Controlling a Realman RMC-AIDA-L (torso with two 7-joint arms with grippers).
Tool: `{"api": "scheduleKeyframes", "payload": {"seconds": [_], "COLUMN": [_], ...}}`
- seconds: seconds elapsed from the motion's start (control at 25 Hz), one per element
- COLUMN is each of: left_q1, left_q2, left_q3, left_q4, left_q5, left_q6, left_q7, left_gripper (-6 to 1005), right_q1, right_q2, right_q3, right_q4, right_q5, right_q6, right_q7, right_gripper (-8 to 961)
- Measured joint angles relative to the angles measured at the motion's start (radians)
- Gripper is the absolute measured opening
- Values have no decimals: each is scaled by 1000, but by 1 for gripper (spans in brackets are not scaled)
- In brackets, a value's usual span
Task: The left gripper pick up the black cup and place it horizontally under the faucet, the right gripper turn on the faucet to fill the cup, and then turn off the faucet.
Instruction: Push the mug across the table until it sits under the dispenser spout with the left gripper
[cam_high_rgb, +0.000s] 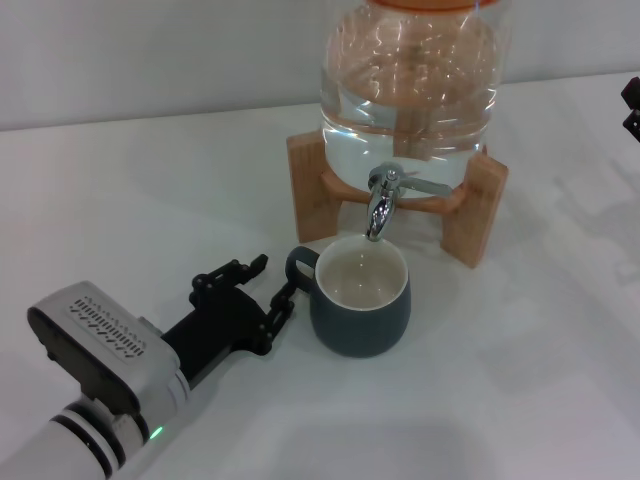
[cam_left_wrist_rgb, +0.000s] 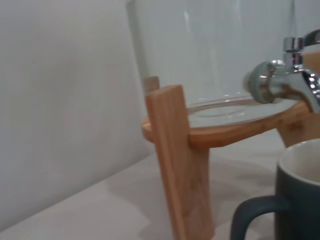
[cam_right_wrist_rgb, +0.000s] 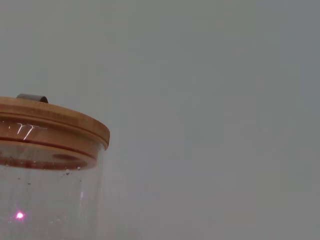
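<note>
The black cup (cam_high_rgb: 362, 298) stands upright on the white table, directly under the spout of the chrome faucet (cam_high_rgb: 382, 200). Its loop handle points to the left. My left gripper (cam_high_rgb: 270, 282) is open just left of the handle, low over the table, holding nothing. In the left wrist view the cup (cam_left_wrist_rgb: 300, 192) and the faucet (cam_left_wrist_rgb: 282, 82) show close by. The faucet's thin lever points to the right. I see no water stream. Only a small black bit of my right gripper (cam_high_rgb: 632, 105) shows at the far right edge, well away from the faucet.
The clear water jar (cam_high_rgb: 410, 90) sits on a wooden stand (cam_high_rgb: 310, 185) at the back of the white table (cam_high_rgb: 540, 380). The stand's leg (cam_left_wrist_rgb: 180, 160) is close in the left wrist view. The right wrist view shows the jar's wooden lid (cam_right_wrist_rgb: 50, 120) and a grey wall.
</note>
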Motion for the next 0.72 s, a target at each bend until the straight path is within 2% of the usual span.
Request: {"api": "scheduleKeyframes", "payload": {"seconds": [0.52,0.72], "left_q1": [2,13], "left_q2": [1,1], "left_q3": [-17,-55], "left_q4": [-15,-27], "left_q5": [0,0], "left_q6": [-7,-6], "left_q7": [9,28], "left_gripper": [448,451], "right_q1": [1,1], "right_q2": [0,0], "right_q3": [-2,-12], "right_q4": [4,4], "right_q5": [0,0], "right_q6": [2,2], "right_q7": [0,0], "right_gripper": [868,868]}}
